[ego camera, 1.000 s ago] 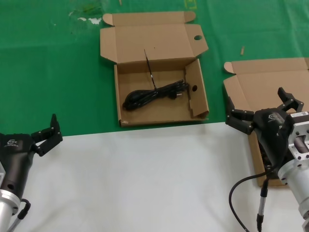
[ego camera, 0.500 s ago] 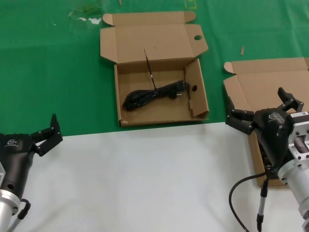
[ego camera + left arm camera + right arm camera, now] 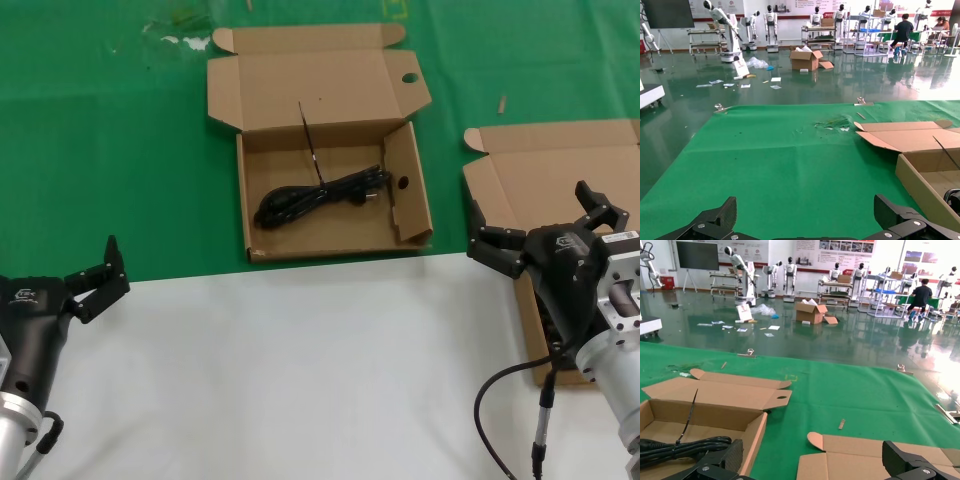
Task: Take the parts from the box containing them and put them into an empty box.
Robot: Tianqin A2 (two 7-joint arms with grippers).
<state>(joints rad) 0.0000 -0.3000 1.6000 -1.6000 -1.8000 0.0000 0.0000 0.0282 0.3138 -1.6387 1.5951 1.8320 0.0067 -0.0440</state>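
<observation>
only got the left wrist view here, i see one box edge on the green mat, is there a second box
Observer: Yes, a second box lies open at the robot's right, under the right hand.
Operator: anything in the box i see
Observer: One coiled power cord lies in the box with the round holes.
Operator: right hand holding anything
Observer: No, it is open and holds nothing; the left hand is open too.

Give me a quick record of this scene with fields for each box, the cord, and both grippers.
box with round holes: open on the green mat, lid flap back
power cord: one coiled bundle lying inside that box
hole-less box: open at the right, interior mostly hidden behind the right arm
left gripper: open, empty, at the near left edge of the mat
right gripper: open, empty, over the hole-less box
</observation>
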